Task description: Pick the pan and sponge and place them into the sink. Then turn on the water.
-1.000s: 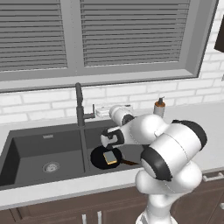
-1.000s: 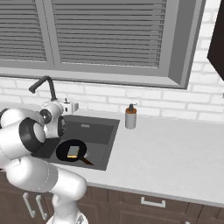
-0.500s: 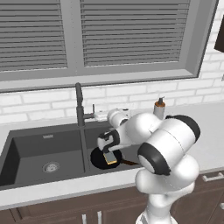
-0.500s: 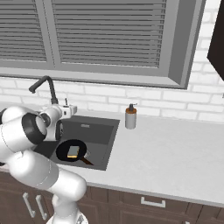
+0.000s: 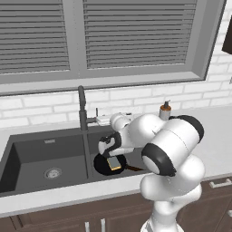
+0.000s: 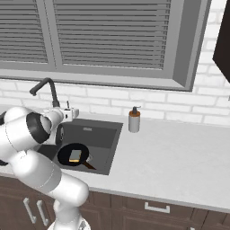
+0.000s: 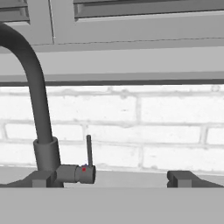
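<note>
Where the left base view looks down on the worktop, one small round black pan (image 5: 107,164) lies on the floor of the right basin of the sink (image 5: 27,154), near its front edge, and its thin brown handle points to the right. One yellow sponge (image 5: 116,163), a small block with a darker top face, rests inside the pan. The sink is dark grey and matte, with two basins; one round metal drain (image 5: 53,172) shows in the left basin. One dark curved faucet (image 5: 83,113) stands at the back edge, between the basins. The gripper (image 5: 105,146) is at the back of the sink, near the faucet; I cannot tell here how its fingers stand.

From the right base view, the pan (image 6: 71,156) and sponge (image 6: 75,155) lie in the same basin, toward its front edge. One soap bottle (image 6: 133,120) with a pump stands on the pale counter (image 6: 179,152), just beside the sink's back right corner.

Seen from the hand view, the two dark finger tips are wide apart and hold nothing. One thin upright lever (image 7: 89,151) rises from the faucet (image 7: 37,96) base, before a white brick wall (image 7: 144,127).
</note>
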Motion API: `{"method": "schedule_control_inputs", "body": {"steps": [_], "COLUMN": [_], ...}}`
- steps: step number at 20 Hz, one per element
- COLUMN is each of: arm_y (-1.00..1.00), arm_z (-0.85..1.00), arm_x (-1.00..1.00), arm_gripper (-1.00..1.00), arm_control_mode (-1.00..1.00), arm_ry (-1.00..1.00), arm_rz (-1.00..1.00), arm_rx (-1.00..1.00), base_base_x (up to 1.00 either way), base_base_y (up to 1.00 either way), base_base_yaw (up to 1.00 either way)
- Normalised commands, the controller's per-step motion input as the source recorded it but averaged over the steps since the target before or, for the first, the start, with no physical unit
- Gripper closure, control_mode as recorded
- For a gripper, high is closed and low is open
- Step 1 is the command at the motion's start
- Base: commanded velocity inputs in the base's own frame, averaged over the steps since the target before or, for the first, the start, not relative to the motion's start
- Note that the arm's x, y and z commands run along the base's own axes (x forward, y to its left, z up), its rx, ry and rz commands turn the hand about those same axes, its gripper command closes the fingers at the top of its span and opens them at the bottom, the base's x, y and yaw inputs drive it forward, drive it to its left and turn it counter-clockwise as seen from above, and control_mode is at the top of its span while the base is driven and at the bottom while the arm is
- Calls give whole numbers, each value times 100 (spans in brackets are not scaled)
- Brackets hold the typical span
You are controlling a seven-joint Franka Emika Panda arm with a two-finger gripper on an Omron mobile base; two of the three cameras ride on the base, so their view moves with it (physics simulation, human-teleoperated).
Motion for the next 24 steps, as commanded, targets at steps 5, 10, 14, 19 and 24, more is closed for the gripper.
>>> {"method": "schedule_control_inputs", "body": {"steps": [5, 10, 14, 19, 24], "arm_y": [3, 0, 3, 1, 2], "arm_z": [0, 0, -4, -2, 0], "arm_x": [0, 0, 1, 5, 11], "arm_gripper": [-100, -100, -100, -100, -100], "arm_control_mode": [-100, -100, -100, -100, -100], "arm_ry": [0, 0, -2, -1, 0], "arm_rz": [0, 0, 0, 0, 0], "arm_rx": [0, 0, 0, 0, 0], "base_base_x": [0, 0, 0, 0, 0], "base_base_y": [0, 0, 0, 0, 0], "base_base_yaw": [0, 0, 0, 0, 0]}}
